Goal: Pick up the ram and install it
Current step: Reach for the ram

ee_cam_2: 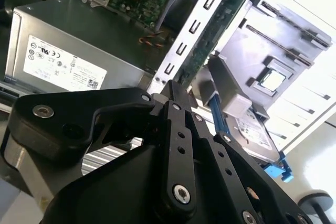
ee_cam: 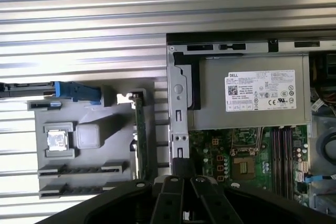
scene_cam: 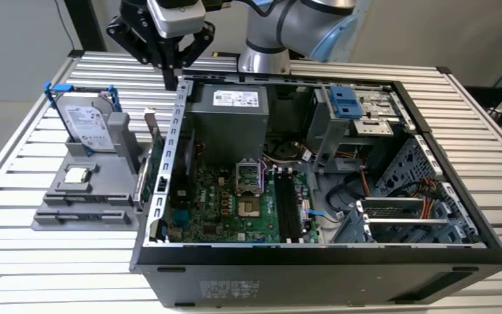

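Note:
The ram (scene_cam: 151, 160) is a pair of long, thin dark sticks in the two low slots at the near end of the grey holder (scene_cam: 85, 206), beside the open computer case. It also appears in both wrist views (ee_cam: 140, 135) (ee_cam_2: 210, 38). My gripper (scene_cam: 172, 82) hangs above the far corner of the case wall, higher than the ram and well beyond it. Its black fingers (ee_cam_2: 176, 124) meet at the tip with nothing between them, so it is shut and empty. In the first wrist view the gripper (ee_cam: 176, 177) sits over the case wall, to one side of the ram.
The grey holder also carries a silver hard drive (scene_cam: 89, 121) with blue clips and a small square CPU chip (scene_cam: 76, 174). Inside the open case (scene_cam: 321, 258) are the power supply (scene_cam: 229, 121), the motherboard's black memory slots (scene_cam: 287, 206) and drive cages (scene_cam: 408, 216). Everything rests on a slatted metal table (scene_cam: 50, 261).

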